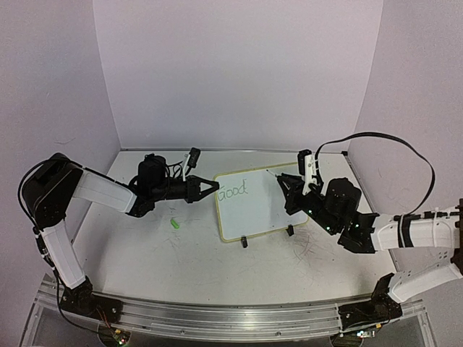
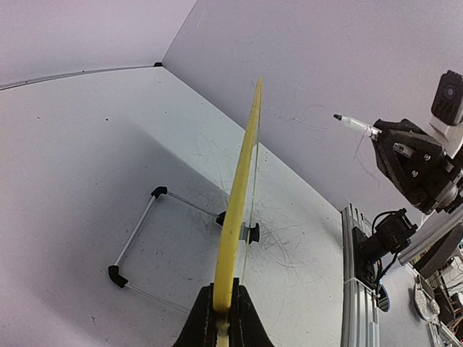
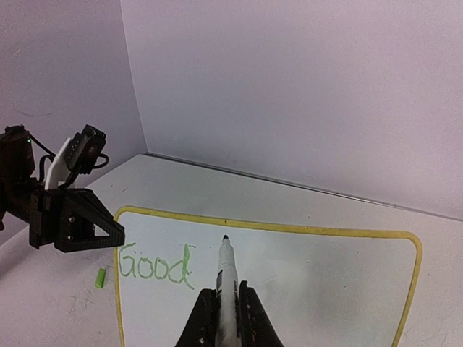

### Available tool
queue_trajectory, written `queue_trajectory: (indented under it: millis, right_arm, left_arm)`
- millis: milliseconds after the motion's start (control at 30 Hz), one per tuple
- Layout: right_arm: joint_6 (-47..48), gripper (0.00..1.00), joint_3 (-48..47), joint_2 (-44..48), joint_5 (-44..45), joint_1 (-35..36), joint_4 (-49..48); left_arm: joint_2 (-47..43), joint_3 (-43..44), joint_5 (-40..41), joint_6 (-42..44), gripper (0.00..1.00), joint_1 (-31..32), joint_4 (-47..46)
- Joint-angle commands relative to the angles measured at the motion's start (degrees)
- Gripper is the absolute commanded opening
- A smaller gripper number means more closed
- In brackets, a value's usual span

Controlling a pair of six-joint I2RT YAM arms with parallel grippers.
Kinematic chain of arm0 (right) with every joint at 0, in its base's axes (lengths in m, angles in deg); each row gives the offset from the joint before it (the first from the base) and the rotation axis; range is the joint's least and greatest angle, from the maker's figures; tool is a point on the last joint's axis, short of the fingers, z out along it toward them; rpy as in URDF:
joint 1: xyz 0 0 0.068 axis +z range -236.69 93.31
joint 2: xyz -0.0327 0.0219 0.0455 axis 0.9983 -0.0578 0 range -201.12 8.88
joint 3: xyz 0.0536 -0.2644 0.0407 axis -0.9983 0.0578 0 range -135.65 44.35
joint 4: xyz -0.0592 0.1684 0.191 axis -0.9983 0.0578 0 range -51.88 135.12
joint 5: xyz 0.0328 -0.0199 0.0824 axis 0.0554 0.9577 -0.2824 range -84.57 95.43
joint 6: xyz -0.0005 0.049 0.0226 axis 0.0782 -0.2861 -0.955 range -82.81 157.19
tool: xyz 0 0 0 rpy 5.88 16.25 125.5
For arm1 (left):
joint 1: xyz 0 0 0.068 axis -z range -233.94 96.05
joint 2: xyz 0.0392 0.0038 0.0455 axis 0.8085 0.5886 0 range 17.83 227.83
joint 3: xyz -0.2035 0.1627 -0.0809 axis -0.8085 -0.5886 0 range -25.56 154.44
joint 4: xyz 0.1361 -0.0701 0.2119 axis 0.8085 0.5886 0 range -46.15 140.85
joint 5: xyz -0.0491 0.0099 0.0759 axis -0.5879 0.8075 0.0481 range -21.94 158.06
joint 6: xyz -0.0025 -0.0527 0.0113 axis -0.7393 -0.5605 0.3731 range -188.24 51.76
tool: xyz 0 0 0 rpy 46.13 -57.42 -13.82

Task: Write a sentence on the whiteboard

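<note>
The whiteboard (image 1: 253, 213) stands tilted on the table at centre, yellow-rimmed, with two black clip feet. Green lettering from the sentence (image 1: 234, 191) reads "Good" near its upper left corner, also clear in the right wrist view (image 3: 155, 264). My left gripper (image 1: 215, 185) is shut on the board's left rim (image 2: 242, 188), which the left wrist view shows edge-on. My right gripper (image 1: 283, 182) is shut on a white marker (image 3: 226, 271). The marker's dark tip points at the board right of "Good". In the left wrist view the marker (image 2: 354, 124) is held off the board's face.
A small green marker cap (image 1: 174, 223) lies on the table left of the board, also seen in the right wrist view (image 3: 100, 277). A wire stand (image 2: 137, 238) props the board from behind. Walls enclose the table on three sides. A metal rail (image 1: 231, 318) runs along the near edge.
</note>
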Motion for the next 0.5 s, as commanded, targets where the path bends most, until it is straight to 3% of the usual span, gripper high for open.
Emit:
queue_trajectory:
  millis: [0, 200, 467]
  right_arm:
    - [1.9, 0.00, 0.1, -0.7, 1.2, -0.1, -2.3]
    - [0.4, 0.00, -1.2, -2.4, 1.4, 0.0, 2.2]
    - [0.7, 0.00, -1.4, -4.0, -5.0, 0.5, 4.4]
  left_arm:
    - [-2.1, 1.0, 2.2, 1.9, 0.00, -0.1, 0.9]
    - [-2.4, 0.6, 2.6, 2.0, 0.00, -0.1, 1.3]
    - [-2.1, 1.0, 2.6, 1.9, 0.00, -0.1, 1.6]
